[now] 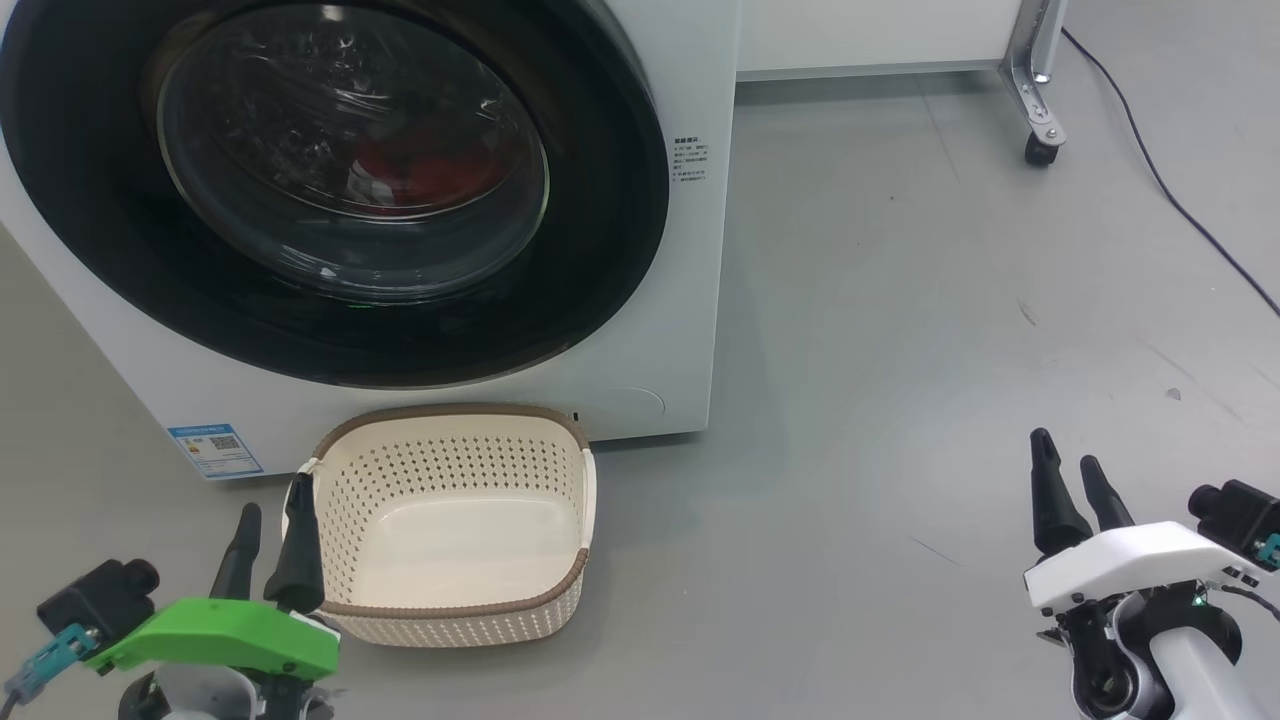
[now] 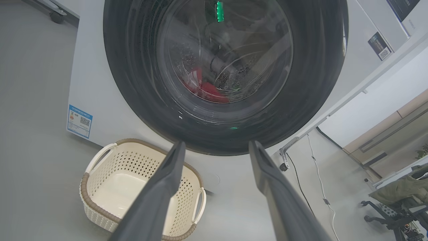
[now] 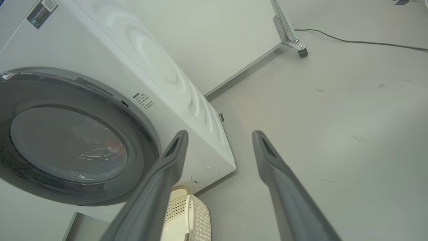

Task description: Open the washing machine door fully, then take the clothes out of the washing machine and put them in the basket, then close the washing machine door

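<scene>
Hovering low, both arms are idling. The left fingers [image 1: 300, 545] are standing apart, gripping nothing, just beside the near-left corner of the basket [image 1: 450, 411]. The right fingers [image 1: 1050, 500] are also apart and empty, well off to the right over the bare grey floor [image 1: 900, 350]. The washing machine door [image 1: 335, 190] is sitting shut, flush w/ the white washing machine [image 1: 690, 300], up and ahead of the left fingers, so the left arm is looking nearer, imo. The door's round, no long axis: wide glossy black rim, bulging clear glass. The clothes [image 1: 430, 165] are showing red thru that glass, low down. The basket is cream perforated plastic w/ a brown woven-look rim, standing empty below the door.
</scene>
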Tool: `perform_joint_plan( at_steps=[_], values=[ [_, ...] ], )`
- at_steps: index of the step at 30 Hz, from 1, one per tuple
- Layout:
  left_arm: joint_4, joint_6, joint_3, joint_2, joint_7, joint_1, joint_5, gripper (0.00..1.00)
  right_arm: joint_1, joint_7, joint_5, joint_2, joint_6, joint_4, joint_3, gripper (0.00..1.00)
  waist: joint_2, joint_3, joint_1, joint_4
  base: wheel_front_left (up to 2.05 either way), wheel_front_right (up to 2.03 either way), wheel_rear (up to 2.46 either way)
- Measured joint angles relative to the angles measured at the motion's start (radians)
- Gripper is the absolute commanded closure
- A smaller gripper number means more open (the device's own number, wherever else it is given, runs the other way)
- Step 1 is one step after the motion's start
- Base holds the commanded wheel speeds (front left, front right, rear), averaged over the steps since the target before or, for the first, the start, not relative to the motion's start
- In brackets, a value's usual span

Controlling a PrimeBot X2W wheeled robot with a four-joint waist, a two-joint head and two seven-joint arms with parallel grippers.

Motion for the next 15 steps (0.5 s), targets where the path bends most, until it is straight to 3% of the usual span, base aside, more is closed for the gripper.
perform_joint_plan(
  at_steps=[15],
  values=[
    [-0.001, 0.034, -0.086, -0.001, -0.047, -0.004, 0.246, 0.00, -0.004, -0.045, -0.245, -0.006, -0.056, -0.002, 0.093, 0.00, 0.0000, -0.005, 0.0000, 0.004, 0.00, 0.00, 0.00]
  ],
)
